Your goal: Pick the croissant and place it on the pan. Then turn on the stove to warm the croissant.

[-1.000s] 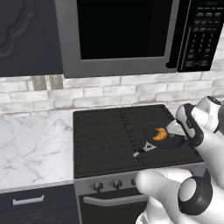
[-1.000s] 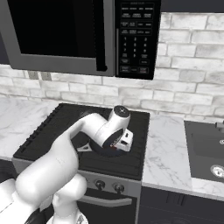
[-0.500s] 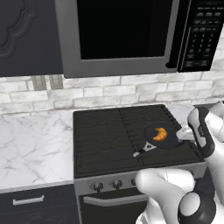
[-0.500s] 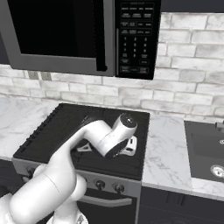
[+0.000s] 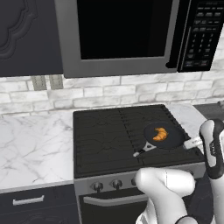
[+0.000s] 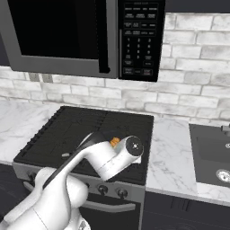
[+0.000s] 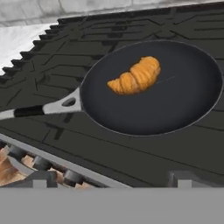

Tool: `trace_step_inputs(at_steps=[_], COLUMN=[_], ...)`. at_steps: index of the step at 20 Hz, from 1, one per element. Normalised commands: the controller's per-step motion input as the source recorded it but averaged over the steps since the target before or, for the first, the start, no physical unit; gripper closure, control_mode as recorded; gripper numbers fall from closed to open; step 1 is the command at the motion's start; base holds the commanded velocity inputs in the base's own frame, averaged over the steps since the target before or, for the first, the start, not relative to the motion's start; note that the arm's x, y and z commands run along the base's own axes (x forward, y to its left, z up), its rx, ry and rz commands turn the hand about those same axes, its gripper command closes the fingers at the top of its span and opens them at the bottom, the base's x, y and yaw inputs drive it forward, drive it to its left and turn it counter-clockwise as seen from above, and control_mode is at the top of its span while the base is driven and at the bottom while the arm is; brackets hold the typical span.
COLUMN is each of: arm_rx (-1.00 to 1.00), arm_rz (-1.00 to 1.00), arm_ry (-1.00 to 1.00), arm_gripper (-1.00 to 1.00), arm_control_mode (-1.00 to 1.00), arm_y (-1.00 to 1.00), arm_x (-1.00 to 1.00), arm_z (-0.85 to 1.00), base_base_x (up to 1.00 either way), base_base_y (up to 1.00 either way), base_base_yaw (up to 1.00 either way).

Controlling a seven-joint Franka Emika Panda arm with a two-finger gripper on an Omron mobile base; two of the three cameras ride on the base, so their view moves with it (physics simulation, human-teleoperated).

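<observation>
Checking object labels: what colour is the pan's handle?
Silver-grey with a dark tip, on the pan; clearest in the hand view.

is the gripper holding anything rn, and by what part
Nothing is held. The croissant lies loose in the pan on the stove, and the gripper is back from it with nothing between its fingertips.

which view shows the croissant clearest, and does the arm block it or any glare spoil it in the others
Hand view: croissant sharp, centred in the pan, no glare. Left base view: small but unblocked. Right base view: the arm covers the pan, leaving an orange sliver. Lighting looks flat and even throughout.
</observation>
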Motion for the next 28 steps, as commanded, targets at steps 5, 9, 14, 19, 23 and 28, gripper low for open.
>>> trace_step_inputs(at_steps=[5, 9, 14, 19, 23, 28], arm_rx=[0.0, 0.0, 0.01, 0.02, 0.01, 0.01], arm_rz=[0.14, 0.12, 0.12, 0.11, 0.09, 0.07], arm_ry=[-0.25, -0.23, -0.22, -0.21, -0.2, -0.2], arm_gripper=[-1.0, -1.0, -1.0, -1.0, -1.0, -1.0], arm_control_mode=[-1.0, -1.0, -1.0, -1.0, -1.0, -1.0], arm_y=[-0.01, -0.06, -0.1, -0.13, -0.11, -0.16], arm_x=[-0.22, -0.24, -0.18, -0.11, -0.11, -0.12], arm_z=[0.0, 0.0, 0.0, 0.0, 0.0, 0.0], base_base_x=[0.0, 0.0, 0.0, 0.0, 0.0, 0.0], base_base_y=[0.0, 0.0, 0.0, 0.0, 0.0, 0.0], base_base_yaw=[0.0, 0.0, 0.0, 0.0, 0.0, 0.0])
